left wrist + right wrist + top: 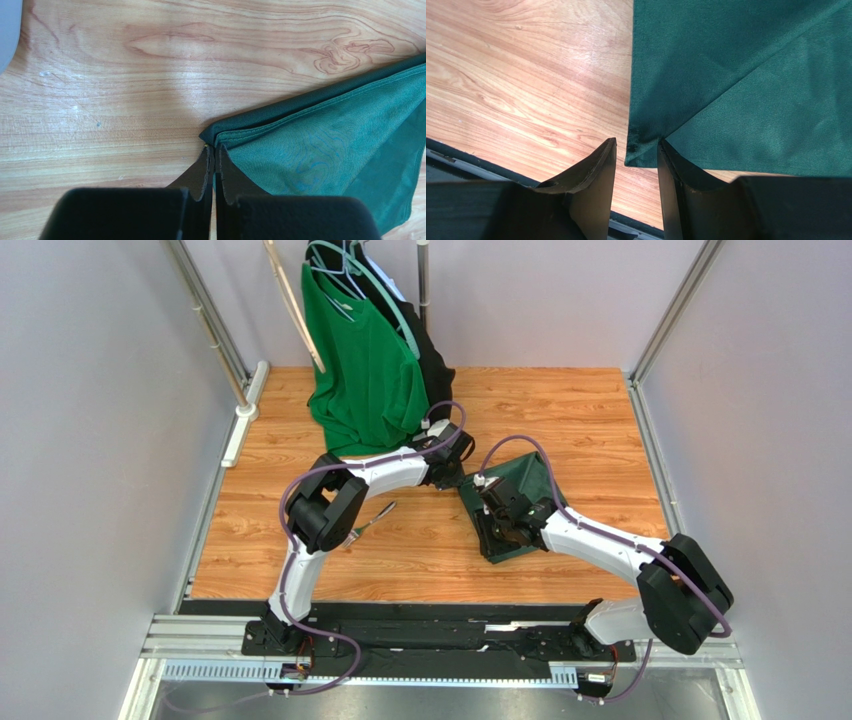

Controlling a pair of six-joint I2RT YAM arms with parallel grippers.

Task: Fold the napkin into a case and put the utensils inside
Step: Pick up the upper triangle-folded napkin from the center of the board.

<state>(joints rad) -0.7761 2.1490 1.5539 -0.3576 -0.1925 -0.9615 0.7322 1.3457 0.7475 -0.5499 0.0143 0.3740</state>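
Dark-green and folded flat, the napkin (522,475) lies on the tabletop (420,560), right of centre. The left jaws are pressed shut at its left corner; whether they pinch cloth I cannot tell. The right jaws stand partly open astride the near corner, gripping nothing. They should close squarely on both layers, edges aligned, before any lift. No case is formed yet, and the fork (372,523) lies outside on bare wood.
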